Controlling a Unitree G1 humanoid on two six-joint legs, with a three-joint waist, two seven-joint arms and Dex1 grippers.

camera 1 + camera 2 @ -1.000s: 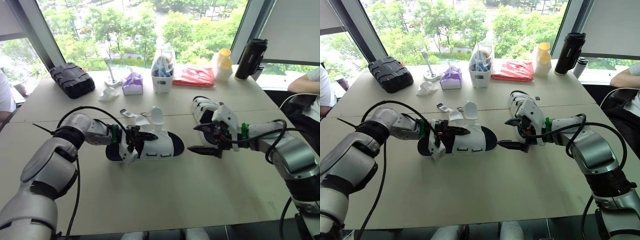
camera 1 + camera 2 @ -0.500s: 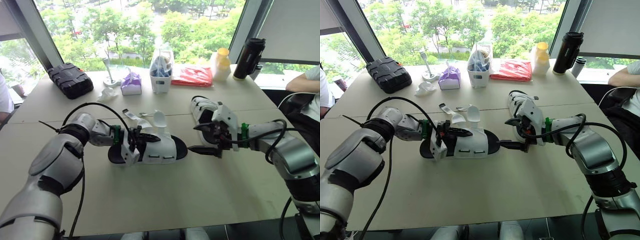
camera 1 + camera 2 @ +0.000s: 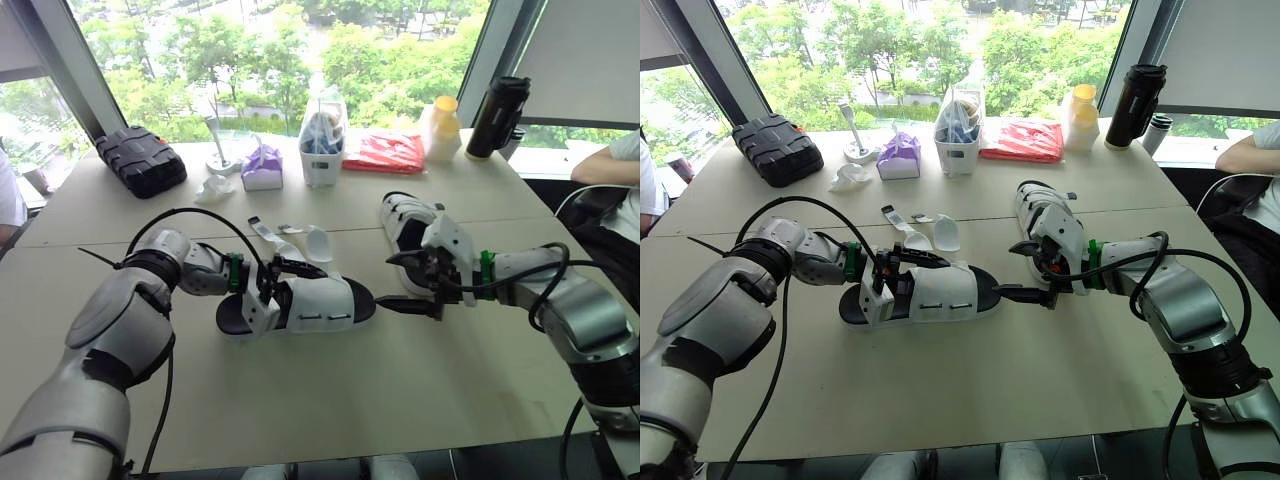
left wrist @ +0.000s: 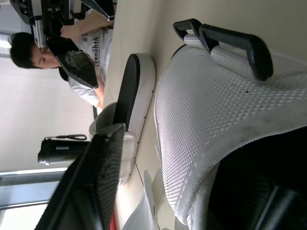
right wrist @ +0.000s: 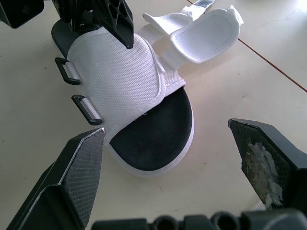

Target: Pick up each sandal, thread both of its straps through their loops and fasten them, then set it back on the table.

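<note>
**A:** What changed?
**B:** Left claw [image 3: 285, 285] opened, releasing the white mesh black-soled sandal [image 3: 325, 303] on the table [image 3: 330, 400] beside the gaping right claw [image 3: 390, 283]; straps unthreaded.
**A:** Then a handover looks close.

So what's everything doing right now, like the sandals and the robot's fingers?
Near sandal: flat on the table, both straps loose, loops empty.
Far sandal: flat on the table, straps too hard to tell.
Left gripper: fingers opening, letting go of the near sandal's upper.
Right gripper: fingers wide open, holding nothing.
Black bottle: upright, lid on.
Black case: closed.
</note>
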